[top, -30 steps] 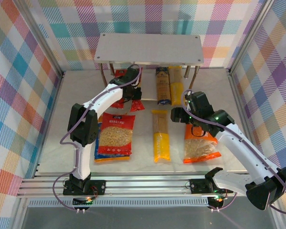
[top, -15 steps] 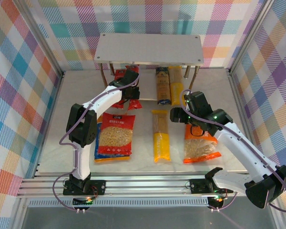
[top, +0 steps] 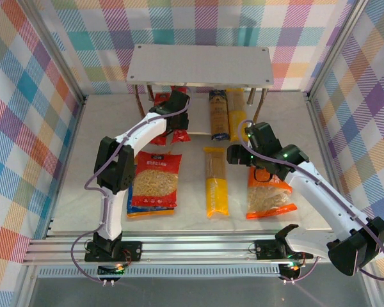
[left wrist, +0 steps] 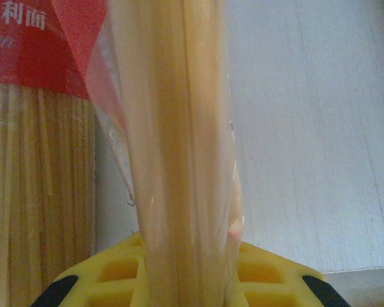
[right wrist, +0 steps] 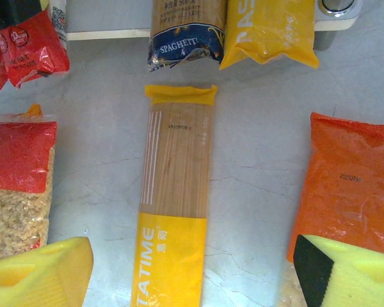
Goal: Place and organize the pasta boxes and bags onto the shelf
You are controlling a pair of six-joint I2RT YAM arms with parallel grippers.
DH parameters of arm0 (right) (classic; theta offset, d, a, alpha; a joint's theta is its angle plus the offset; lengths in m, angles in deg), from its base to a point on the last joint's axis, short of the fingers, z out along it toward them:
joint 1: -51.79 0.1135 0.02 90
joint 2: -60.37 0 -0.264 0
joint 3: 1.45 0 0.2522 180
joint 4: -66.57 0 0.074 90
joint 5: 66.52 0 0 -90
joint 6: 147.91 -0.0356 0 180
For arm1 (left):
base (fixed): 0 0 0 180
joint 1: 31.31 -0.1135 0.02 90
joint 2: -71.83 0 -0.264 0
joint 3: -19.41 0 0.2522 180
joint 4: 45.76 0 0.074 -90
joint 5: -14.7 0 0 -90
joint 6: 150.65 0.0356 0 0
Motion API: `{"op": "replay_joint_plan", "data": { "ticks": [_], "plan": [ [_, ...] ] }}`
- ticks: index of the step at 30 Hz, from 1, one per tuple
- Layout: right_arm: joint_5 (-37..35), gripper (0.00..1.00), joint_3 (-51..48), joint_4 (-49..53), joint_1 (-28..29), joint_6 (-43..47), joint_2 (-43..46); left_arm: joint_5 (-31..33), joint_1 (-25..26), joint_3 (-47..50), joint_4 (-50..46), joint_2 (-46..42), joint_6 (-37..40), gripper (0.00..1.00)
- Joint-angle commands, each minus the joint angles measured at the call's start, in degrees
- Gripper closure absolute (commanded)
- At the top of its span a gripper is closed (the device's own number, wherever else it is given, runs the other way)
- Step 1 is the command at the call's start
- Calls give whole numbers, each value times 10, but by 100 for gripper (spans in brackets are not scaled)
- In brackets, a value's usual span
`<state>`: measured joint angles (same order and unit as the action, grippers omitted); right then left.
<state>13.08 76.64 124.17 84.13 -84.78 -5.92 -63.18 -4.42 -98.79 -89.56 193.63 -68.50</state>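
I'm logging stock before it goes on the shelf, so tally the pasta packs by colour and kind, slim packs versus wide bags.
Red slim packs: 2
Yellow slim packs: 2
Dark blue slim pack: 1
Red bag: 1
Orange bag: 1
Blue bag: 1
Total: 8

My finger pads [right wrist: 41, 268] are yellow. I see a yellow spaghetti pack [right wrist: 173, 211] with a straw-coloured window, a clear spaghetti pack [left wrist: 173, 160] of pale gold strands, a red bag [right wrist: 19, 160], an orange bag [right wrist: 352, 179], a pale grey shelf [top: 200, 64] and pastel plaid walls [top: 25, 96].
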Motion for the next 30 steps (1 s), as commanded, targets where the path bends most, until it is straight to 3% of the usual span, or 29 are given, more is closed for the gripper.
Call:
{"op": "replay_joint_plan", "data": {
  "ticks": [1, 5, 11, 19, 22, 30],
  "plan": [
    [-3, 17, 18, 5, 3, -11, 2, 28, -4, -34, 41, -3, 11, 81],
    [-4, 17, 18, 8, 3, -11, 5, 32, -4, -36, 38, 4, 11, 79],
    [-6, 17, 15, 10, 4, -13, 12, 28, -6, -37, 34, 12, 14, 56],
    [-6, 17, 13, 13, 5, -14, 12, 16, -4, -9, 45, -4, 13, 47],
    [-6, 17, 13, 14, 5, -14, 8, 6, -1, 33, 75, -38, 13, 41],
    [-9, 14, -5, 21, 29, -13, -12, -7, 37, 214, 169, -207, 11, 41]
  ]
}}
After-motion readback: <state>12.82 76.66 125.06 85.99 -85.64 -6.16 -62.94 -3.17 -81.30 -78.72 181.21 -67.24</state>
